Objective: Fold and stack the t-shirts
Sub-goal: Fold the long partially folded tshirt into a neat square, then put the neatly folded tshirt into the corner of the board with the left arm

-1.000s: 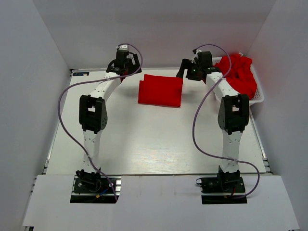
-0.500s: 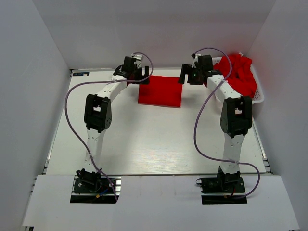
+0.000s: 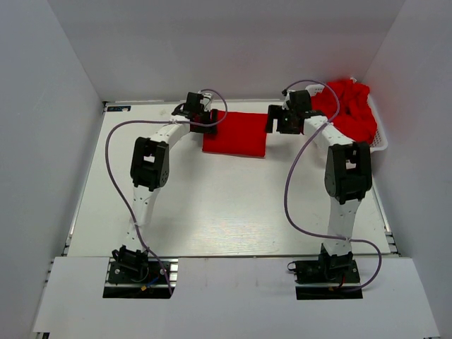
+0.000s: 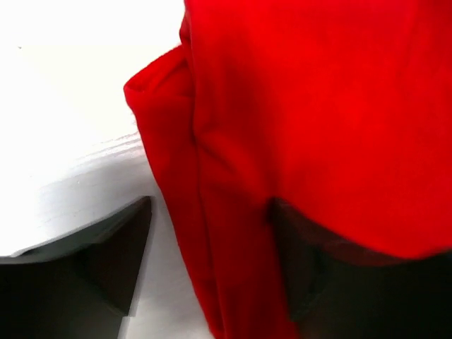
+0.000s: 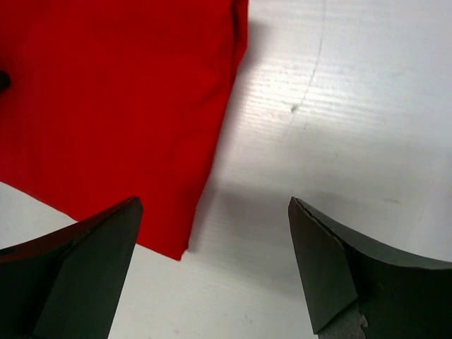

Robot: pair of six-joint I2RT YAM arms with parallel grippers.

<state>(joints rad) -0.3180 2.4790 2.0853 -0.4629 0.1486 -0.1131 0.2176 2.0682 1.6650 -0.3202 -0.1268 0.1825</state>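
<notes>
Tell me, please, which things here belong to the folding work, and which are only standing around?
Belonging to the job:
- folded red t-shirt on the table
- heap of red t-shirts, not yet folded, in the basket
- left tool and right tool, one at each side edge of the folded shirt

Only standing around:
- white basket
- purple cables
- table

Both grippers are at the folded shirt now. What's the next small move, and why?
Probably close the left gripper on the shirt. Its open fingers straddle the shirt's folded left edge, with cloth between them but nothing pinched. The right gripper is open at the right edge, mostly over bare table, so it looks less ready.
</notes>
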